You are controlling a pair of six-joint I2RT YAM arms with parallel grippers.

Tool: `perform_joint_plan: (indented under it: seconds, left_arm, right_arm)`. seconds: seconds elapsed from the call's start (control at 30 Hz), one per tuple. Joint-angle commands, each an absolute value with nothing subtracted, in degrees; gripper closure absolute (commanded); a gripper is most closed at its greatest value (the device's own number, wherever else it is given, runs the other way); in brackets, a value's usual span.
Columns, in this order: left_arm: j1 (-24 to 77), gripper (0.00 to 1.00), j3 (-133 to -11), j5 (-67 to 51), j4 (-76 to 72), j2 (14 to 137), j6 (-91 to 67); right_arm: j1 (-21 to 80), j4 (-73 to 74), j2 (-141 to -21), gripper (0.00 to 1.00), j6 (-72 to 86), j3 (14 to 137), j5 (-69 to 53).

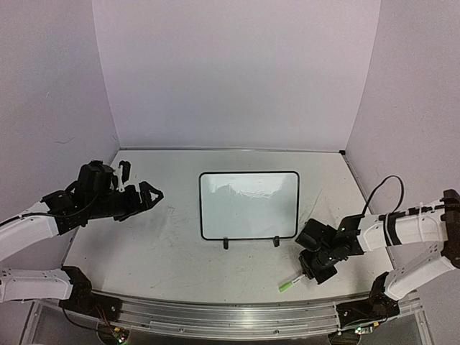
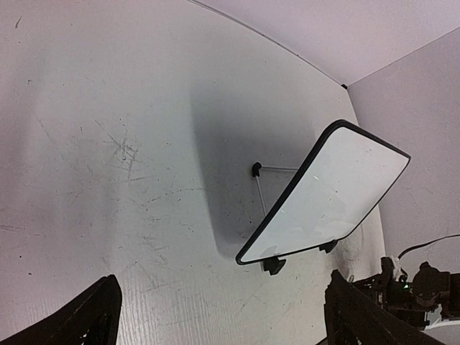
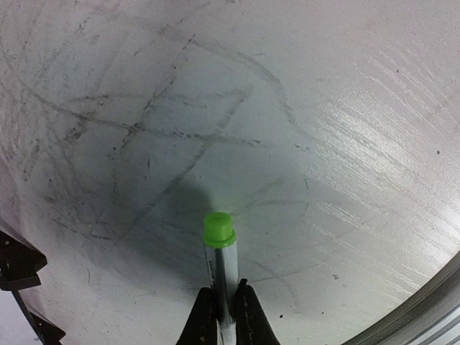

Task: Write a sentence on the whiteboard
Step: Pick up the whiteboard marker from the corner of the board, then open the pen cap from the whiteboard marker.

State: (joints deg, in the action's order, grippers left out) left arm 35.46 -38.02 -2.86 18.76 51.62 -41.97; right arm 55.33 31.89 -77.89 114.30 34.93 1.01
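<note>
The whiteboard (image 1: 248,205), black-framed and propped on two small feet, stands mid-table; in the left wrist view the whiteboard (image 2: 330,190) appears tilted. Its face looks blank, and no sentence shows on it. My right gripper (image 1: 309,272) is low over the table, to the right of the board and nearer the front edge. It is shut on a silver marker with a green cap (image 1: 290,284). In the right wrist view the marker (image 3: 221,259) sticks out past the right gripper (image 3: 223,313), cap end forward. My left gripper (image 1: 140,183) hovers left of the board, open and holding nothing, as the left gripper (image 2: 223,316) also shows in its wrist view.
The white tabletop (image 3: 144,129) is covered in grey scuff marks. A metal rail (image 1: 215,313) runs along the near edge. Pale walls close off the back and both sides. A black cable (image 1: 384,190) loops above the right arm.
</note>
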Motion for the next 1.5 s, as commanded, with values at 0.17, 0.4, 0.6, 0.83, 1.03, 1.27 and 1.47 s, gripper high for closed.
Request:
perform_joint_plan:
  seconds: [0.17, 0.4, 0.6, 0.83, 1.03, 1.27, 1.47]
  left_arm:
    - [35.51, 0.04, -40.69, -9.22, 13.08, 53.34, -40.37]
    - [35.98, 0.04, -39.26, -19.45, 3.13, 54.08, -41.53]
    - [39.77, 0.07, -37.84, -27.31, -11.23, 57.27, -44.89]
    - [48.95, 0.16, -40.03, -23.89, -16.43, 59.59, -44.59]
    - [55.96, 0.23, -40.13, -20.51, -20.22, 62.69, -43.81]
    - [58.78, 0.24, -40.14, -19.92, -22.69, 63.4, -41.24]
    - [59.72, 0.3, -40.69, -18.45, -23.56, 63.98, -38.57]
  right_arm:
    - [55.53, 28.87, -62.9, 1.0, 97.16, 35.14, 16.83]
    - [55.57, -23.33, -42.75, 1.0, 45.46, 23.19, 6.3]
    - [55.6, -37.44, -54.39, 1.0, 26.59, 31.74, -9.53]
    - [56.2, -57.62, -71.08, 1.0, 30.14, 37.16, -19.44]
    - [59.19, -60.5, -79.18, 1.0, 32.48, 43.58, -18.76]
    - [60.04, -59.07, -80.22, 1.0, 36.23, 45.69, -15.36]
    - [60.72, -54.22, -80.71, 1.0, 38.89, 47.92, -13.45]
